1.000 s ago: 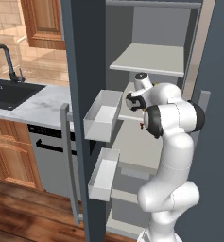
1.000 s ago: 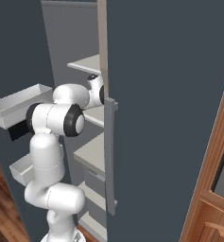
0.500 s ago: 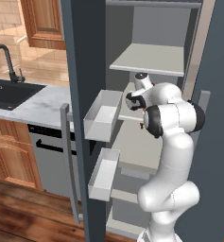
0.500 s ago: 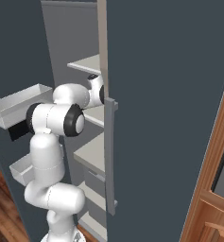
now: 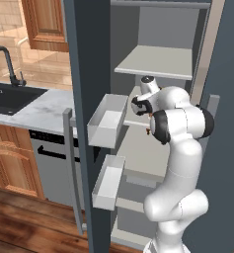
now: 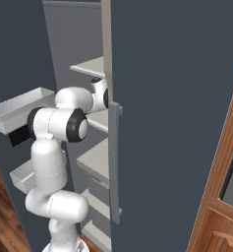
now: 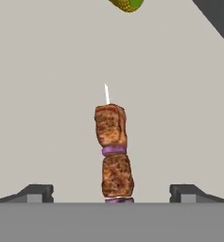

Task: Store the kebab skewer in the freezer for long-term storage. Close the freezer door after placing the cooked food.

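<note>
1. The tool (image 7: 111, 191) is seen with its dark fingertips (image 7: 38, 191) spread wide, nothing clamped.
2. The kebab skewer (image 7: 113, 153), browned meat chunks with purple rings on a thin white stick, is laid on a smooth pale grey shelf (image 7: 47, 94) of the freezer (image 5: 158, 64).
3. The slate-grey freezer door (image 5: 86, 74) is swung open.

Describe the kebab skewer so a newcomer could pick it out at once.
Start at the tall slate-grey fridge with its narrow left door swung open, and find the pale grey freezer shelf where the arm's wrist reaches in. In the hand view, the kebab skewer lies on that shelf between the tool's open tips. Browned meat chunks, purple rings and a thin white point distinguish it from the yellow-green item beyond.
</note>
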### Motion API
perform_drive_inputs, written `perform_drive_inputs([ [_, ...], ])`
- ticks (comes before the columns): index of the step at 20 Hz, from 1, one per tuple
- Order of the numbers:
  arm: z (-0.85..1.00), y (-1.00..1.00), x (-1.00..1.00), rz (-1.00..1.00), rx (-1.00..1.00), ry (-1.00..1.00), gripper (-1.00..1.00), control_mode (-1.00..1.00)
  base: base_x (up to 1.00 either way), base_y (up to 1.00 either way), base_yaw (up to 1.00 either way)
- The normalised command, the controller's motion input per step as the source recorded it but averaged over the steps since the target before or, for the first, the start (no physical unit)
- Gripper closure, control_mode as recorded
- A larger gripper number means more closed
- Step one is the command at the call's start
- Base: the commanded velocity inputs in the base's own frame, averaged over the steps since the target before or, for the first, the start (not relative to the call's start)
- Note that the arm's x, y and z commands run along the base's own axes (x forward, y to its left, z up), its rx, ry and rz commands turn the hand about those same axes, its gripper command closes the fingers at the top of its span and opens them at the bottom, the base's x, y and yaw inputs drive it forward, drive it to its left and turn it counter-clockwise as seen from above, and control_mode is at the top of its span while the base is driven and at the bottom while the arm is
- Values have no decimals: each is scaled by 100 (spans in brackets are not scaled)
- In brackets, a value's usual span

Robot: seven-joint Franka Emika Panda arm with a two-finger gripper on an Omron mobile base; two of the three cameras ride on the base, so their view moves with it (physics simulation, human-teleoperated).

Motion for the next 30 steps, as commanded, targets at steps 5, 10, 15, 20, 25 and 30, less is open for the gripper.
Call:
perform_drive_inputs([
  [5, 0, 0, -13, 0, 0, 0, -100, -100, 0, 0, 0],
  [10, 5, 9, -33, 0, 0, 0, -100, -100, 0, 0, 0],
  [15, 7, 19, -45, 0, 0, -5, -100, -100, 0, 0, 0],
  [20, 8, 29, -45, 0, 0, -3, -100, -100, 0, 0, 0],
  [25, 14, 27, -51, 0, 0, 0, -100, -100, 0, 0, 0],
  [30, 19, 13, -60, 0, 0, 0, -100, -100, 0, 0, 0],
])
